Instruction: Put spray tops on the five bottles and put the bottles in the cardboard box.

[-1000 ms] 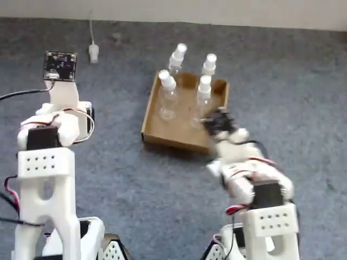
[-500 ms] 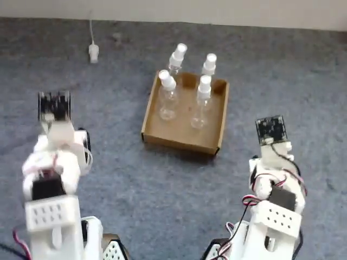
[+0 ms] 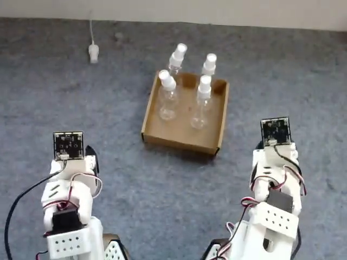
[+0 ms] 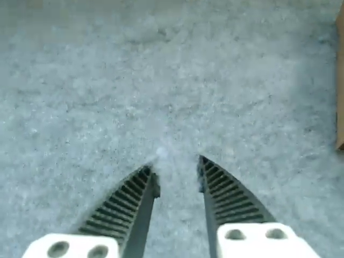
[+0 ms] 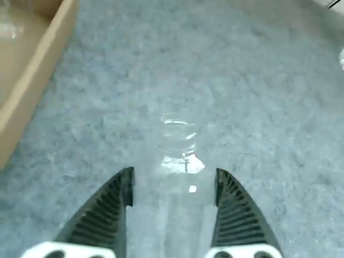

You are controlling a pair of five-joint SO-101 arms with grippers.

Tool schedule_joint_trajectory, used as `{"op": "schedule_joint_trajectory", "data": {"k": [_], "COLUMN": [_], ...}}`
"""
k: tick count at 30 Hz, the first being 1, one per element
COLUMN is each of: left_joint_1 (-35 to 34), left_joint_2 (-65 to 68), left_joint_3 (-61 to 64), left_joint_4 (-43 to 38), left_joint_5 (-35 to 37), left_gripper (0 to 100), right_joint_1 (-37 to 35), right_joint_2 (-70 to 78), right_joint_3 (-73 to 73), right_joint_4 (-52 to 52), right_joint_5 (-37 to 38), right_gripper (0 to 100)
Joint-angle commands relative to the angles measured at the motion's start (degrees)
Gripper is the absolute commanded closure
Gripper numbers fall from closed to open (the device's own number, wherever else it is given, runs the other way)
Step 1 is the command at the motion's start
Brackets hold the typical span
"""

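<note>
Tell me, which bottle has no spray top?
The clear plastic bottle on the grey carpet by the right gripper: its neck is bare. The other four bottles wear white spray tops.

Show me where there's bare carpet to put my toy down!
Bare: the carpet between the left arm and right arm, before the cardboard box, and the stretch from the left arm to the loose spray top. Crowded: the box, holding four bottles.

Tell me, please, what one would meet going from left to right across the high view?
Left arm's camera board → loose spray top → cardboard box → right arm's camera board.
</note>
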Motion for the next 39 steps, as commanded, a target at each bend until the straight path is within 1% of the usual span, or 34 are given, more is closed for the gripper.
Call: {"op": "schedule_joint_trajectory", "data": {"k": [1, 6, 13, 16, 19, 22, 25, 28, 32, 34, 36, 39], "left_joint_1": [-0.66, -0.75, -0.4, -0.4, -0.48, -0.84, -0.84, -0.48, -0.48, -0.84, -1.1, -1.1], "left_joint_2": [-0.4, -0.4, -0.4, -0.4, -0.4, -0.4, -0.4, -0.4, -0.4, -0.22, -0.22, -0.13], "left_joint_3": [1.45, 2.59, 2.68, 2.59, 2.59, 2.59, 2.59, 2.59, 2.59, 2.68, 2.68, 2.68], "left_joint_4": [-1.32, -1.05, -1.32, -1.32, -1.32, -1.32, -1.32, -1.14, -0.97, -0.53, 1.76, 7.91], "left_joint_5": [-0.53, -0.53, -0.35, -0.35, -0.26, -0.26, -0.18, -0.09, -0.18, -0.18, -0.44, -0.44], "left_gripper": [90, 90, 90, 90, 90, 90, 90, 90, 90, 90, 90, 90], "right_joint_1": [0.48, 0.13, 0.57, 0.31, 0.57, 0.57, -0.22, -1.63, -4.53, -4.53, -3.74, -3.56], "right_joint_2": [-0.75, -0.75, -1.1, -1.1, -1.19, -3.47, -12.26, -24.57, -40.75, -40.22, -37.41, -36.97], "right_joint_3": [-0.75, -0.13, 1.01, 1.01, 1.01, 1.45, 2.77, 7.69, 17.98, 21.93, 22.2, 22.2], "right_joint_4": [-3.21, -3.03, -3.03, -2.95, -2.95, -2.95, -1.89, 4.0, 11.65, 13.14, 13.23, 13.49], "right_joint_5": [-0.7, -0.97, -1.23, -3.43, -3.52, -3.87, -3.87, -3.96, -3.78, -3.87, -3.87, -3.87], "right_gripper": [95.4, 79.5, 76.3, 71.7, 69.0, 71.8, 80.6, 87.1, 88.4, 88.6, 88.6, 90.7]}}
